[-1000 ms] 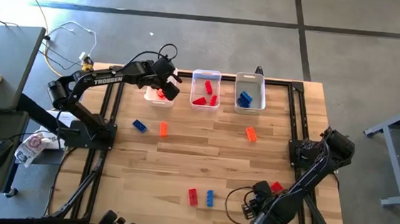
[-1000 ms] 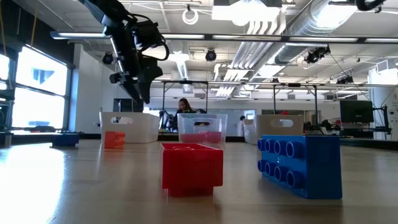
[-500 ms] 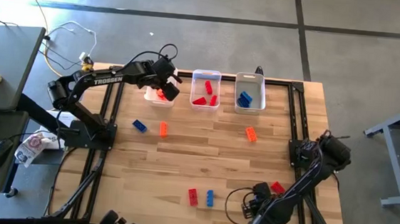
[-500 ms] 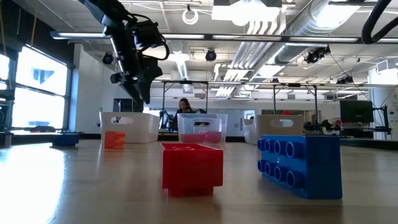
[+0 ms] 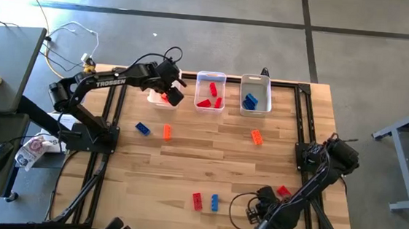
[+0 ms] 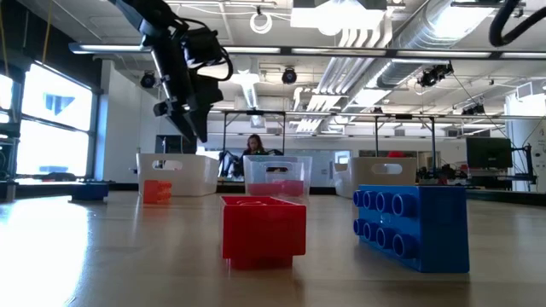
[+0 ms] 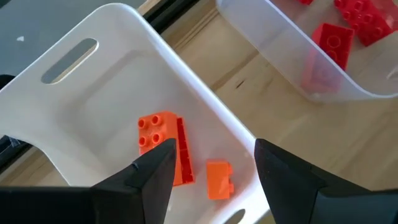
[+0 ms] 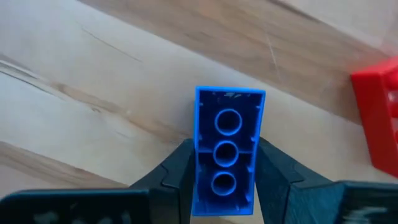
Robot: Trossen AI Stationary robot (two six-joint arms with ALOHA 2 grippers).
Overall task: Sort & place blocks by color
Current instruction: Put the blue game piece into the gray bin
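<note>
A: Right wrist view first: where is the brick against the pincer?

B: The right gripper is clenched on a blue block, pinched between its two dark fingers, studs-hollow side facing the camera, above bare wood. A red block lies on the table at about 2 o'clock from it.

A: And the other arm?

B: The left gripper hangs with its fingers spread and nothing between them, over the left bin. Orange blocks lie on that bin's floor, directly ahead of the gap.

A: Outward from there?

B: From above, the middle bin holds red bricks, and the right bin holds blue ones. On the table a loose blue block and an orange block sit at roughly 6 o'clock from the left gripper; another orange one lies at 6 o'clock from the right bin.

A: Any writing?

B: "TROSSEN" reads in white along the left arm.
</note>
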